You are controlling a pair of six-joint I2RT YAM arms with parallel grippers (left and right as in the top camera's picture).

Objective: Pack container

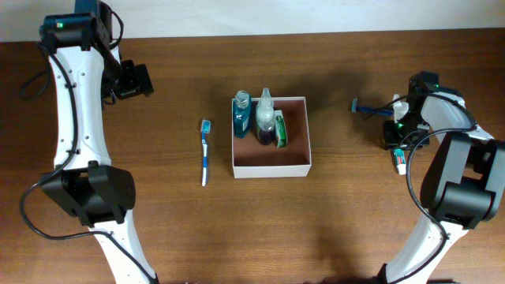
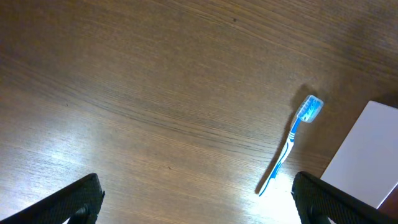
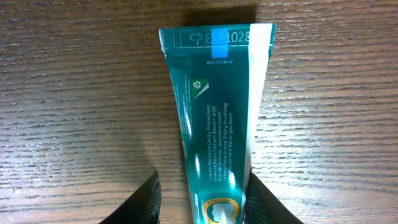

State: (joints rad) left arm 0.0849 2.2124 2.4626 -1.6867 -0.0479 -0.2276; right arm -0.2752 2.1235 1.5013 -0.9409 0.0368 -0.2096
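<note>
Middle of the wooden table [image 1: 355, 229]: the container [image 1: 293, 134], open side up. Already lined up along its left side: a blue bottle [image 1: 242, 113] in the far corner, a clear bottle [image 1: 265, 118] with dark liquid next to it, a green-and-white packet [image 1: 280, 129] just right of that. Out to the left, apart from the box, a blue toothbrush [image 1: 205, 151] flat on the wood, head toward the far edge. Further left and farther back, the left gripper [image 2: 196, 190] held above the table, jaws spread wide, gripping nothing; both fingers [image 2: 74, 200] just poking in at the bottom corners of its wrist view. Over on the right, a blue razor [image 1: 364, 108] lying alone. Nearer and further right, the right gripper [image 3: 204, 180] low over a teal toothpaste tube [image 3: 214, 106], jaws parted, one finger each side, crimped end pointing away. One pad clearly apart from the tube; the other right beside it, contact impossible to tell.
</note>
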